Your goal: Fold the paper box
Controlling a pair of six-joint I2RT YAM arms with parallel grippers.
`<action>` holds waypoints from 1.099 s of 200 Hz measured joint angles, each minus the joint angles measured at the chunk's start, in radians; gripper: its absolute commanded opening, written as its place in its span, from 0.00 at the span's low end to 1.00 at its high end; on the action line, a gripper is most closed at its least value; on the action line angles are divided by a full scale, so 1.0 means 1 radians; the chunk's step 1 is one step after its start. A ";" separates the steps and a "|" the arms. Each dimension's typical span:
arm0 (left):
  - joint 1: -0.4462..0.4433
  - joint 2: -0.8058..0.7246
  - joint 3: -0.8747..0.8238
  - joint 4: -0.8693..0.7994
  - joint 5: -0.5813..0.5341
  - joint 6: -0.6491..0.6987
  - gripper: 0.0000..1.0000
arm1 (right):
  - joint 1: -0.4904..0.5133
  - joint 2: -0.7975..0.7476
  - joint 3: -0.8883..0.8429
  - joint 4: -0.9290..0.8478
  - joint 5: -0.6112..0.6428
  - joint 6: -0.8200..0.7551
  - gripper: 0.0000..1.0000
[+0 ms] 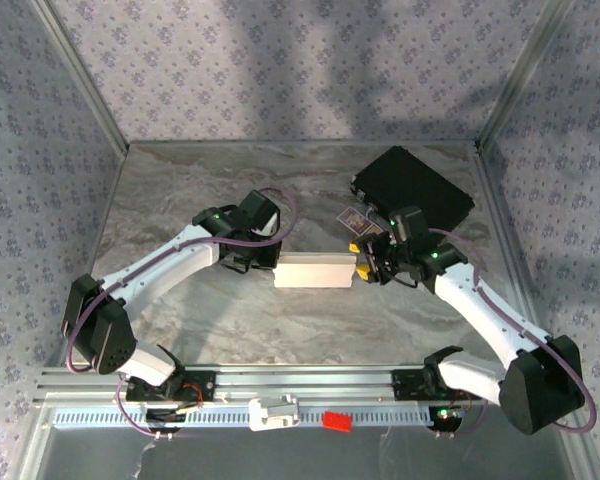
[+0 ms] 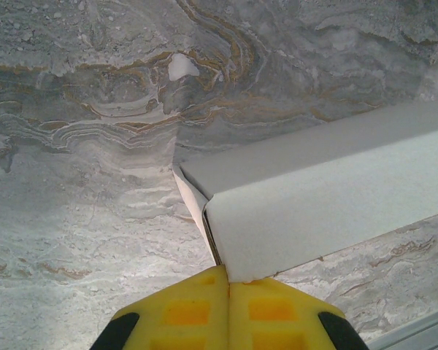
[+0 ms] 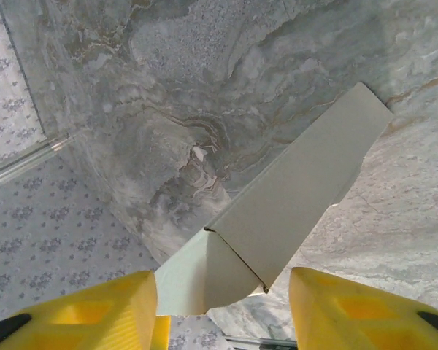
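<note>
Centrally, the paper box (image 1: 313, 271) has bare table (image 1: 230, 325) along both long edges.

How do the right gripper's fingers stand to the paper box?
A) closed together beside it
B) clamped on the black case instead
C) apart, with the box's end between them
C: the right gripper has its yellow fingers apart, and the end flap of the paper box lies between them.

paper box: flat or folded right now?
Folded, not flat. The paper box forms a long sleeve; the left wrist view shows two faces meeting at a crease. Its end flap at the right gripper sticks out, untucked.
</note>
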 measured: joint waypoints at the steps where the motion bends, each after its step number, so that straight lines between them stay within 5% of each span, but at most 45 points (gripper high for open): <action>1: 0.000 0.000 0.000 0.000 0.000 0.000 0.00 | 0.000 0.000 0.000 0.000 0.000 0.001 0.50; 76: -0.001 -0.001 -0.001 -0.001 0.001 -0.016 0.00 | 0.002 0.003 -0.029 0.008 -0.019 -0.003 0.34; 114: -0.001 -0.007 -0.009 -0.004 0.005 -0.034 0.24 | 0.000 0.009 -0.028 -0.010 -0.027 -0.044 0.29; 173: 0.091 -0.107 -0.085 0.050 0.126 -0.204 0.37 | -0.001 0.019 -0.021 -0.034 -0.039 -0.104 0.24; 220: 0.166 -0.134 -0.101 0.136 0.224 -0.330 0.37 | -0.003 0.032 -0.009 -0.048 -0.048 -0.121 0.22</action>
